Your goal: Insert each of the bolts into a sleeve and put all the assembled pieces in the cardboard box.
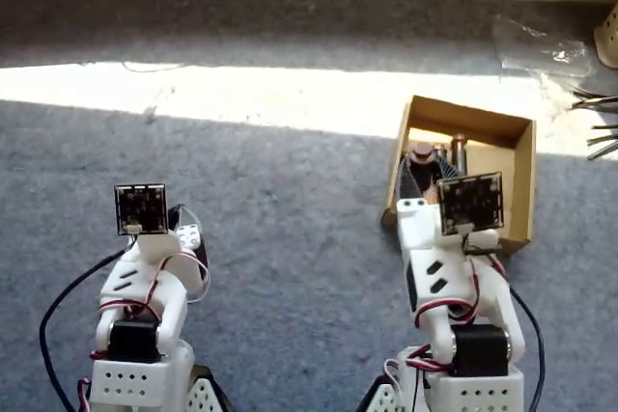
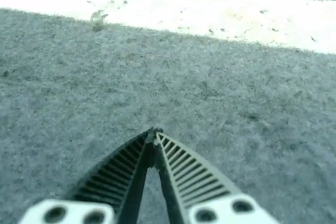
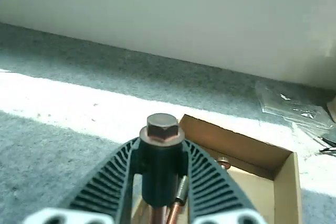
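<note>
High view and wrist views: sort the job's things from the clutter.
Job: cardboard box; bolt in its sleeve, held in the right hand; pieces in the box.
Lying about: clear plastic bag; dark thin items nearby.

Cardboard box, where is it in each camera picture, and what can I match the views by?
High view: cardboard box right of centre, at the edge of the sunlit strip.
Left wrist view: faces carpet, away from it.
Right wrist view: cardboard box just beyond the right gripper, which grips a sleeve holding a bolt.
Shared landmark: the sunlit strip.
</note>
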`<act>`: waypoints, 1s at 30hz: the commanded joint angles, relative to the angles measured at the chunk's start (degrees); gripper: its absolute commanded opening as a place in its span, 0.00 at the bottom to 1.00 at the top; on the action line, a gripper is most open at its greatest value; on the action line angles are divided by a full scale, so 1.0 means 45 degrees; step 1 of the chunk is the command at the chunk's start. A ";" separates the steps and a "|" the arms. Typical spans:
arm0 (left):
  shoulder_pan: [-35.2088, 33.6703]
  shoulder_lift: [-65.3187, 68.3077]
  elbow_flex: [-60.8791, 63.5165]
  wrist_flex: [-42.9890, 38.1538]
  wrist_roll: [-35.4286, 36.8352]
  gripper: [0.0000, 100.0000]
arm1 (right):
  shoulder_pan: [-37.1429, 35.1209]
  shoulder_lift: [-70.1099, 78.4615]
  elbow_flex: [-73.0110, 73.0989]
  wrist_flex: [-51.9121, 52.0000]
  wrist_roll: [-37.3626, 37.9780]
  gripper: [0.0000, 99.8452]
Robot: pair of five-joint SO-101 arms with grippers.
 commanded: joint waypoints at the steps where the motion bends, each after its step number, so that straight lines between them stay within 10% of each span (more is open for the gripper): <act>1: -0.0147 -0.0147 0.0264 0.0527 0.0039 0.00 | 0.1045 0.1885 -0.2100 0.0010 0.0195 0.00; 30: 0.1143 -0.0147 0.0264 0.5587 -0.1485 0.00 | 0.3643 1.4427 -0.5636 -0.3585 0.1973 0.00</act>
